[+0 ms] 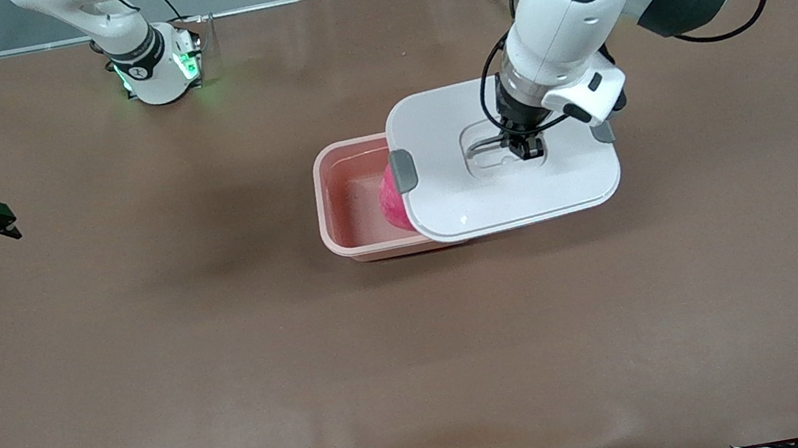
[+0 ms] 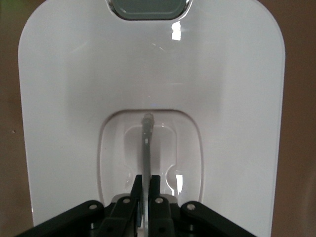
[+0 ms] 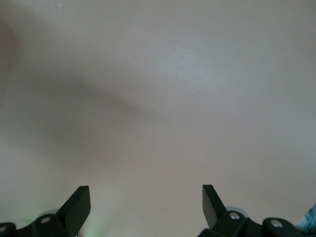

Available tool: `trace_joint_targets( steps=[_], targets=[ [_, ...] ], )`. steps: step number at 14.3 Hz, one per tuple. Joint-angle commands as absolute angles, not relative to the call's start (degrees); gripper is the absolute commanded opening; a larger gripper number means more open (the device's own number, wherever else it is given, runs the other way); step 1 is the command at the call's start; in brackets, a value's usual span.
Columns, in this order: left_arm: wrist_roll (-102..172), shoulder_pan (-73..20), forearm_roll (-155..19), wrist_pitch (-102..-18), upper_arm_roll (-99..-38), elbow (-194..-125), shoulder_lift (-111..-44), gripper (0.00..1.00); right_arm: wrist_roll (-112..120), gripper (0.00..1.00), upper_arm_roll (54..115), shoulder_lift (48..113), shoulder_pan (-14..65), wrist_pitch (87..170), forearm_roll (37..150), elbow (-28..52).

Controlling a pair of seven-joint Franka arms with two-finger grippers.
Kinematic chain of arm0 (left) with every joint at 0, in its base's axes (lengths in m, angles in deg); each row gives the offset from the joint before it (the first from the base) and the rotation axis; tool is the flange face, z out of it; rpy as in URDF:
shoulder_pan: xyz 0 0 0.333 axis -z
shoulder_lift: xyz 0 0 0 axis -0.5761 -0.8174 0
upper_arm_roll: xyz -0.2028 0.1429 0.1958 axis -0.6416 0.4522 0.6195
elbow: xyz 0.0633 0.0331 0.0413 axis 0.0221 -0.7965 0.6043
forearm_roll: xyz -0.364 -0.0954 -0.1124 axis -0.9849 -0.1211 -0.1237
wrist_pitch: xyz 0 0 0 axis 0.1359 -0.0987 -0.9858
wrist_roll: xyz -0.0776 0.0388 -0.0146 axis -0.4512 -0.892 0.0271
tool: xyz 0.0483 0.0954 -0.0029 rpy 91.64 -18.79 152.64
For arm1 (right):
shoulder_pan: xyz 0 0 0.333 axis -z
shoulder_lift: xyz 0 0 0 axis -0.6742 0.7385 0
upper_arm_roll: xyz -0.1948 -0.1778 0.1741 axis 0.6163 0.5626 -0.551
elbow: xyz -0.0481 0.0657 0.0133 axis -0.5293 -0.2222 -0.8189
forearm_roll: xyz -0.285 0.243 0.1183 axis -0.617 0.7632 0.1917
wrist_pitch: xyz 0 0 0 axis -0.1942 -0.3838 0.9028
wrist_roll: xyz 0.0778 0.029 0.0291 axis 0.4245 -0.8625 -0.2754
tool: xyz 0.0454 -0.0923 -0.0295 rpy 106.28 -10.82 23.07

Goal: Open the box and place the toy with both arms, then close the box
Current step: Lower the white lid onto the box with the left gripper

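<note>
pinching the thin grey handle [image 2: 146, 148] recessed in the white rigid plastic lid [image 1: 490, 184], the left gripper [image 1: 528, 147] holds it half over the pinkish-red translucent box base [image 1: 352, 211], where the soft pink plush toy [image 1: 392, 201] sits; light, slippery, likely to swing. right gripper [image 3: 145, 202] waits over the table's right-arm end, fingers apart.

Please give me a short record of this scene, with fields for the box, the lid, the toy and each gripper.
box base: pink base on the brown table, partly uncovered
lid: white lid offset toward the left arm's end, covering part of the base
toy: pink toy inside the base, half under the lid
left gripper: left gripper shut on the lid handle
right gripper: right gripper open, waiting over bare table
</note>
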State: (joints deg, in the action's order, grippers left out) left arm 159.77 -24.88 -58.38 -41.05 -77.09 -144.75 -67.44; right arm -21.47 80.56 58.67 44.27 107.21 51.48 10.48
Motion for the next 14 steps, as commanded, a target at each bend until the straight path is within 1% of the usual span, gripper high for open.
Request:
trace_joint_targets(
  steps=[1,4,6,10,14],
  targets=[
    [163.9,-21.2,-57.2,-45.1,-76.6,-143.3,-70.8,0.00,-15.3,1.00,79.6,52.3,46.3,109.1,55.4,18.3],
    [169.1,-18.9,-54.1,-45.3,-76.8,-143.2,-72.5,0.00,-10.5,1.00,79.5,52.7,46.0,109.1,56.9,17.7],
    [171.2,-17.7,-53.8,-47.4,-76.6,-142.9,-74.0,0.00,-4.8,1.00,79.4,52.7,45.9,108.7,58.7,17.0],
    [175.2,-15.3,-52.0,-48.2,-76.6,-142.9,-75.5,0.00,1.5,1.00,79.2,53.4,45.4,103.9,58.8,12.4],
    [180.6,-12.9,-48.2,-51.2,-76.7,-142.9,-77.8,0.00,3.0,1.00,79.2,54.9,44.2,99.7,58.9,6.7]
  ],
)
